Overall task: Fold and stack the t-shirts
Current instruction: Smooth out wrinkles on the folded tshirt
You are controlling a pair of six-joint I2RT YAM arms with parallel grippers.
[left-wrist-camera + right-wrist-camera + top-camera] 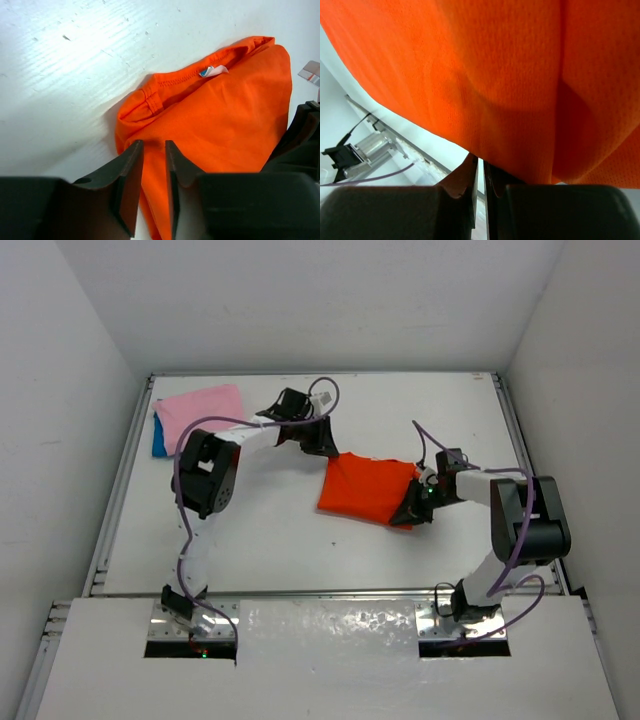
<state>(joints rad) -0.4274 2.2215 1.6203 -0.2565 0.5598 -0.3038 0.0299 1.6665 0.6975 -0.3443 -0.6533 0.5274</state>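
The orange-red t-shirt (362, 486) lies folded in the middle of the table. My left gripper (322, 447) is at its far left corner. In the left wrist view the jaws (154, 143) stand a narrow gap apart over the shirt's edge (220, 120); cloth shows through the gap, with nothing pinched. My right gripper (411, 512) is at the shirt's near right corner. In its wrist view the fingers (481, 163) are nearly together and their tips vanish under the hanging orange cloth (485, 70). The pink t-shirt (202, 409) lies folded at the far left on the blue one (158, 443).
A raised metal rail (112, 502) frames the table, and white walls stand close on three sides. The left arm's links (208, 472) and purple cable (184, 530) reach over the left half. The right arm's elbow (528, 515) sits near the right rail.
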